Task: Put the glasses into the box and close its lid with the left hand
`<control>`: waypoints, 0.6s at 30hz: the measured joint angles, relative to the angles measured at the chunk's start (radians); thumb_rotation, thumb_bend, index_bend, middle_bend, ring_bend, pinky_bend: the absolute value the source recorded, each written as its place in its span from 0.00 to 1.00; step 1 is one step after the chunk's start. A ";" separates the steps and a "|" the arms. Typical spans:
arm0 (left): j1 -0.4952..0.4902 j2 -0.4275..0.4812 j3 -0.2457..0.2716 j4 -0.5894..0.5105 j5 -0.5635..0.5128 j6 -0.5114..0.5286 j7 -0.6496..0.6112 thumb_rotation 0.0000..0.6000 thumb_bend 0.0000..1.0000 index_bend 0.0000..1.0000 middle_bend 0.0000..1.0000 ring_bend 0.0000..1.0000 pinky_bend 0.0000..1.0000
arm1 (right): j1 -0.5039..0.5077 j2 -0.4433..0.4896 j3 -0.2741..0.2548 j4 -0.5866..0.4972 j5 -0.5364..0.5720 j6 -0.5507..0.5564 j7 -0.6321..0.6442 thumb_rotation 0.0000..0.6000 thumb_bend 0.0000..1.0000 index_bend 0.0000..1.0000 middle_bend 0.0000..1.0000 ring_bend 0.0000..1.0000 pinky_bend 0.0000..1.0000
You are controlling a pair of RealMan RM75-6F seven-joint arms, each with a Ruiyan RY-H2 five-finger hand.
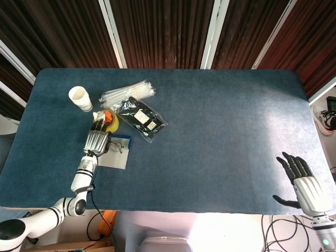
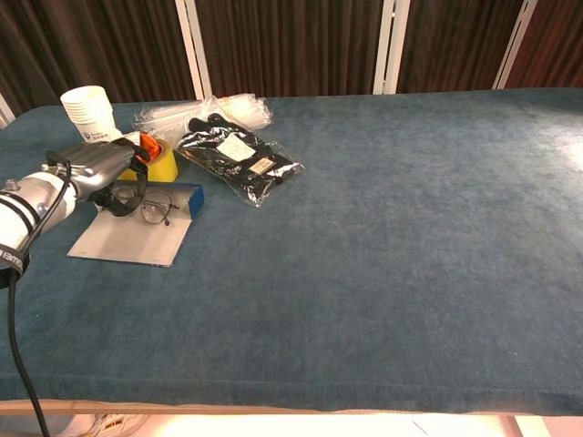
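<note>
Matt blue cloth table (image 1: 220, 131); glossy clear plastic bag (image 2: 239, 162); thin wire-metal glasses (image 2: 153, 208); paper cups (image 1: 80, 98).

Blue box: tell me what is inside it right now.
The glasses sit at the open blue box, over its pale lid, with the left hand on them. The hand covers the box's left part.

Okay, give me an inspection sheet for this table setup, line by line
Surface: blue cloth table.
Job's things: glasses at the open box, its grey lid flat on the table.
Clutter: paper cups, clear straw pack, black bagged item, yellow object.
Hands: left hand at the glasses, grip unclear; right hand apart, fingers spread.
Cables: black cable along left arm.
Surroundings: dark curtains.
</note>
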State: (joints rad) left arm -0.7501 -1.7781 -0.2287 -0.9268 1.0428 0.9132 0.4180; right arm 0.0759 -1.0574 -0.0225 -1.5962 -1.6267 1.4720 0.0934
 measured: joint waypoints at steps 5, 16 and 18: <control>0.001 -0.005 -0.005 0.003 0.005 0.011 -0.015 1.00 0.41 0.39 0.10 0.03 0.11 | 0.000 0.001 -0.002 -0.001 -0.003 -0.001 -0.001 1.00 0.12 0.00 0.00 0.00 0.00; 0.006 -0.012 -0.021 0.000 0.007 0.059 -0.002 1.00 0.41 0.38 0.11 0.05 0.13 | 0.000 0.004 -0.006 -0.003 -0.009 -0.002 0.001 1.00 0.12 0.00 0.00 0.00 0.00; 0.010 -0.010 -0.022 -0.007 0.012 0.071 -0.006 1.00 0.41 0.37 0.11 0.06 0.13 | 0.001 0.004 -0.006 -0.003 -0.009 -0.003 0.001 1.00 0.12 0.00 0.00 0.00 0.00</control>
State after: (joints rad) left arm -0.7402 -1.7884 -0.2512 -0.9333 1.0543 0.9839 0.4122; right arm 0.0766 -1.0530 -0.0287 -1.5992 -1.6362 1.4691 0.0945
